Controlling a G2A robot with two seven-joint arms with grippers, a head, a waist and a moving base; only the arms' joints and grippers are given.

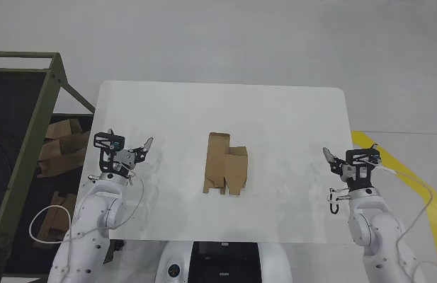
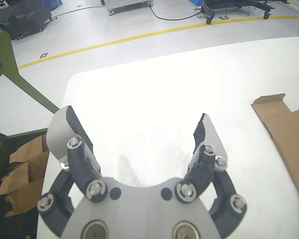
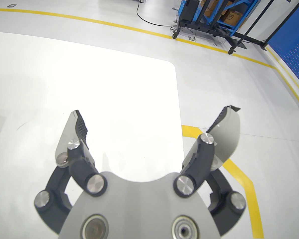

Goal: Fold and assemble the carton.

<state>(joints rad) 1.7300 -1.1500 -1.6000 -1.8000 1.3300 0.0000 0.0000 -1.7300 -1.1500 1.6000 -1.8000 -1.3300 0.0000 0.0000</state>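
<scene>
A flat brown carton (image 1: 225, 164) lies unfolded in the middle of the white table (image 1: 289, 113); part of the carton (image 2: 284, 130) also shows in the left wrist view. My left gripper (image 1: 129, 147) hovers over the table's left side, well apart from the carton, open with nothing between its fingers (image 2: 72, 125). My right gripper (image 1: 349, 157) sits at the table's right edge, also open and empty, its fingers (image 3: 76, 125) spread wide near the middle of that edge.
A green-framed bin (image 1: 34, 127) stands left of the table with several brown cardboard pieces (image 1: 62, 145) in it. Yellow floor tape (image 1: 399, 166) runs past the table's right edge. Bare table surface surrounds the carton on all sides.
</scene>
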